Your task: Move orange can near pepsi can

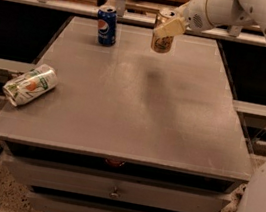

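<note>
Pinching the orange can [162, 43] by its upper part in the gripper [165, 29], holding it upright and lifted off the surface [130, 123], likely to avoid dragging; hanging right of the standing pepsi can [107, 25], apart from it, near the far edge.

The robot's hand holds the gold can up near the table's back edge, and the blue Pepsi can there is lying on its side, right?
No: the camera view shows the pepsi can standing upright. The hand does hold the orange can up there.
</note>
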Controlling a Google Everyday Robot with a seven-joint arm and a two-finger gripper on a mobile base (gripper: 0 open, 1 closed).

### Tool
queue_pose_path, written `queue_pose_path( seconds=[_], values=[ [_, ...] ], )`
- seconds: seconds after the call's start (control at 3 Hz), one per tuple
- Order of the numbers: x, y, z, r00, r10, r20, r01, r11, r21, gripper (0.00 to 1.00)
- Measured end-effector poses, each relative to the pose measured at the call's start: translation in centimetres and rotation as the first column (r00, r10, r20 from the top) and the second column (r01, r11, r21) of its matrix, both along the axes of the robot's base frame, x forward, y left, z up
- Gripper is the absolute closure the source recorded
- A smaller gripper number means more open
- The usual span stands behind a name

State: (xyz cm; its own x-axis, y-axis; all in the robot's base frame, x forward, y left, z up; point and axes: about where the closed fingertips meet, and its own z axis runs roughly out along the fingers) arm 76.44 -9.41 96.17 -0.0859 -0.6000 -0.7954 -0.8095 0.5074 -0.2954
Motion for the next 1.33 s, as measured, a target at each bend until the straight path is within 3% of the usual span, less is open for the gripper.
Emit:
queue_pose_path(
  seconds=[0.33, 1.33],
  values=[
    [0.5, 3.5, 0.4, 0.9965, 0.083, 0.014, -0.083, 0.997, -0.011, 1.0],
    [2.0, 9.1, -1.7, 0.9926, 0.12, 0.017, -0.12, 0.992, -0.039, 1.0]
  ],
)
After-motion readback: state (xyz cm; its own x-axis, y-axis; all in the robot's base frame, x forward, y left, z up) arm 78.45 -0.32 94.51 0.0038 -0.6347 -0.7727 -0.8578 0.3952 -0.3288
